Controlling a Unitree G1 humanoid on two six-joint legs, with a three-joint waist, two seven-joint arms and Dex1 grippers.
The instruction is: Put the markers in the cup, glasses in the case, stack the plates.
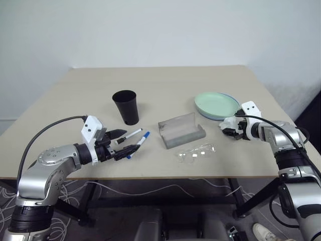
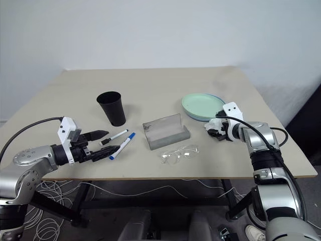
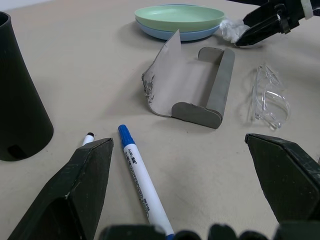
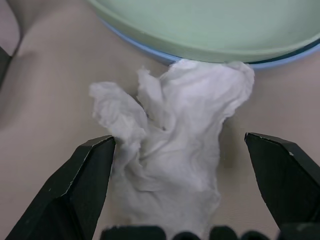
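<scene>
The mint green plate [image 1: 215, 104] rests on the light blue plate [image 4: 142, 48] at the table's right. My right gripper [image 1: 226, 128] is open just in front of them, its jaws either side of a crumpled white tissue [image 4: 170, 150]. The grey case [image 1: 181, 130] lies open mid-table, with the clear glasses [image 1: 196, 151] on the table in front of it. Two markers, black-capped [image 1: 130, 135] and blue-capped [image 3: 139, 177], lie near the black cup [image 1: 126, 106]. My left gripper [image 1: 131, 140] is open and empty, right at the markers.
The table's front edge [image 1: 165, 176] runs close in front of the glasses and the left gripper. A pale wall stands behind the far edge. Bare tabletop stretches behind the cup and the plates.
</scene>
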